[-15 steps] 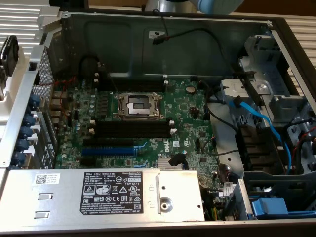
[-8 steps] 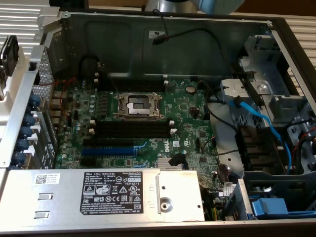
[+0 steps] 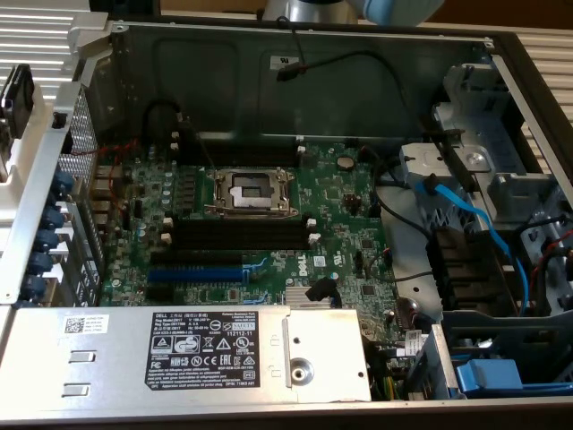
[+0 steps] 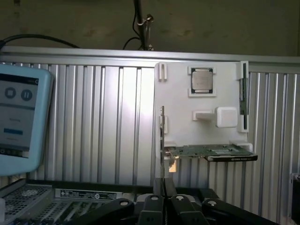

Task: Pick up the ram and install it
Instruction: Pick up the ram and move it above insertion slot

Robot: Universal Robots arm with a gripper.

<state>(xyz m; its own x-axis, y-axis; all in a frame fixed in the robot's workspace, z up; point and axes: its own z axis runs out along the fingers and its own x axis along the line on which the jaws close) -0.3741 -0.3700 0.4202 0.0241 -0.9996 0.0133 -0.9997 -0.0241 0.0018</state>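
Nearest the wrist, your pincer [image 4: 162, 192] is pinching the ram [image 4: 161, 140] by one end, and the stick juts straight out between the fingers, seen edge-on. Treat it as light, stiff and probably brittle: hold it by the bare board edges, never by the chips or contacts. The wrist points straight down, with the white parts holder [image 4: 180, 93] in view, while the black memory slots [image 3: 237, 235] on the board lie empty.

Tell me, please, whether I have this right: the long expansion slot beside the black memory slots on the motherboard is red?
Not quite: the expansion slot beside the black memory slots on the motherboard is blue, not red, as the exterior view shows.
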